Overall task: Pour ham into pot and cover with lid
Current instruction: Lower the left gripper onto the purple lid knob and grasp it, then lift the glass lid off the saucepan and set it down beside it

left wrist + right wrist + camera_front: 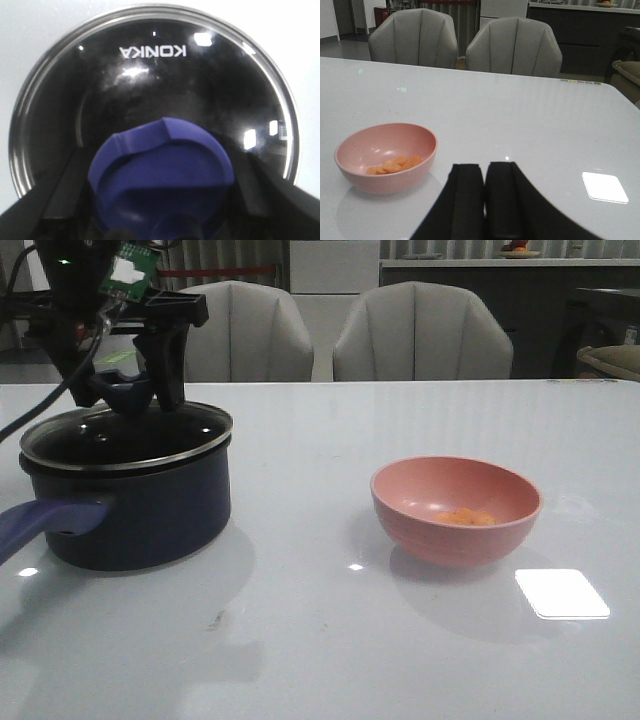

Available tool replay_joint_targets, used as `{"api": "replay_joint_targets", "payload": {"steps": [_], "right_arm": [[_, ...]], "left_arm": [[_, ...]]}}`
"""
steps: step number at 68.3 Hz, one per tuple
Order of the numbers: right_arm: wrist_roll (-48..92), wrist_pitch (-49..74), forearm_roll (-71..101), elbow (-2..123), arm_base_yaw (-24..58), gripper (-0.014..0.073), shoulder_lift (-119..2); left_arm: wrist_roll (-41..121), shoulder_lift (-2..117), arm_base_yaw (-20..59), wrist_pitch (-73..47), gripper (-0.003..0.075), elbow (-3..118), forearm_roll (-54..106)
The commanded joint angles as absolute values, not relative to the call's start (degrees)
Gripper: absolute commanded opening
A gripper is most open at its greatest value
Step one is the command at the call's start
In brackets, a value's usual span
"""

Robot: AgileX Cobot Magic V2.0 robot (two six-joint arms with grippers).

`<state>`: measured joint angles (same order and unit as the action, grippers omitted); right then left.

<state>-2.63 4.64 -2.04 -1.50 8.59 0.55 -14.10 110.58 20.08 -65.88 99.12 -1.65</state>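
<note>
trouble i foresee: my left gripper (140, 390) pinches the knob of the lid (120, 440) on the pot (130, 505), right gripper (485, 200) closed empty, ham (467, 516) unpoured in the pink bowl (455, 510), so pouring meets glass.

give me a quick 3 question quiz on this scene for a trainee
1. True or false: the ham is already in the pot.
2. What does the left tool grip? A) the bowl's rim B) the lid's knob C) the pot's handle
3. Fill in: the right tool is ___ and holds nothing.

Key:
1. False. The ham lies in the bowl, apart from the pot.
2. B. Its fingers sit either side of the knob, with the lid on the pot.
3. Shut. Its fingers meet, short of the bowl.
</note>
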Motion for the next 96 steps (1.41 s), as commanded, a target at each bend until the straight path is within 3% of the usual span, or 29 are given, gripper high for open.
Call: {"api": "replay_joint_targets", "payload": {"steps": [1, 22, 36, 55, 70, 87, 96], "right_arm": [[-2.5, -0.3, -2.9, -1.2, 8.4, 0.0161, 1.7], [-2.5, -0.3, -2.9, -1.2, 8.4, 0.0161, 1.7], [-2.5, -0.3, -2.9, -1.2, 8.4, 0.0161, 1.7], [-2.5, -0.3, -2.9, -1.2, 8.4, 0.0161, 1.7], [-2.5, -0.3, -2.9, -1.2, 8.4, 0.0161, 1.7], [-2.5, -0.3, -2.9, -1.2, 8.4, 0.0161, 1.7], [-2.5, -0.3, -2.9, -1.2, 8.4, 0.0161, 1.7]], "left_arm": [[-14.7, 106.0, 20.3, -64.9, 0.0288, 103.0, -1.5], [-9.3, 100.4, 16.5, -66.7, 0.0288, 101.5, -2.8], [-5.2, 94.0, 6.2, -64.6, 0.0288, 93.7, -2.5], [2.5, 90.1, -7.7, -52.4, 0.0287, 75.6, 7.0], [2.5, 93.4, -8.6, -45.1, 0.0287, 66.3, 6.8], [2.5, 97.7, -8.6, -44.0, 0.0289, 64.6, 4.8], [2.5, 98.4, -8.6, -43.7, 0.0341, 64.6, 4.3]]}}
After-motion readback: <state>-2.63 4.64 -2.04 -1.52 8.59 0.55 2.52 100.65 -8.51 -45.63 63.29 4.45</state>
